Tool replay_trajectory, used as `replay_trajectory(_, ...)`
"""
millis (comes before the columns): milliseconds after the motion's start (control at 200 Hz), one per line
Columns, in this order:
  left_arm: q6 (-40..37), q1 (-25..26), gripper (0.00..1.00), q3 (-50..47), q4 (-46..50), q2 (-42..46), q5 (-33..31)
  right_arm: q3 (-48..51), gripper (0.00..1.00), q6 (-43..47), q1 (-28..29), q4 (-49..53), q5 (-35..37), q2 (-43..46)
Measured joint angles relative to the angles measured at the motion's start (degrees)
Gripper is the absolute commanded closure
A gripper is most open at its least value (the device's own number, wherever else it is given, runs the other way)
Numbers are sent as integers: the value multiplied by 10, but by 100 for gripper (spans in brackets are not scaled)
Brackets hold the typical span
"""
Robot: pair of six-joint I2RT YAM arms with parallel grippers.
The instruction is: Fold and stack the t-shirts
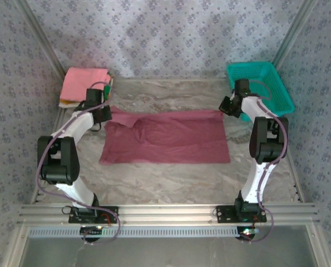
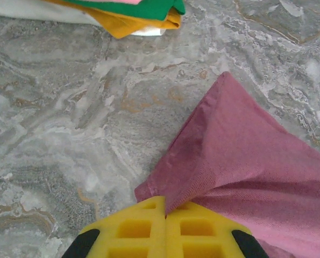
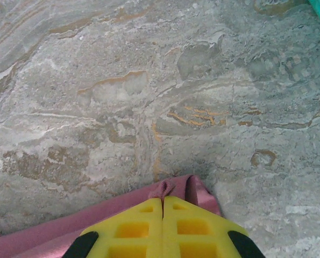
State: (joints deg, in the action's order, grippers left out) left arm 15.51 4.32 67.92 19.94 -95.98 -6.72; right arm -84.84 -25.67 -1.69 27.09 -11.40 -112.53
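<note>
Maroon shirt (image 1: 165, 136) spread mid table (image 1: 171, 183) looks light and floppy, so grab corners: left gripper (image 2: 164, 201) is pinched tight on its 10 o'clock corner, right gripper (image 3: 162, 200) on the 2 o'clock one

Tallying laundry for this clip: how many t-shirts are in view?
5: maroon one spread mid-table; pink, green, orange and white ones folded, stacked far left. Others may be hidden between.
</note>
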Motion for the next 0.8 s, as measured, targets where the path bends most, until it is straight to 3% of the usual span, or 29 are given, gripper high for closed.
replay_trajectory(290,16,-2,100,40,59,1,45,7,100,9,0,4,0,37)
replay_trajectory(799,25,-25,100,21,127,20,101,90,100,22,0,9,14,71)
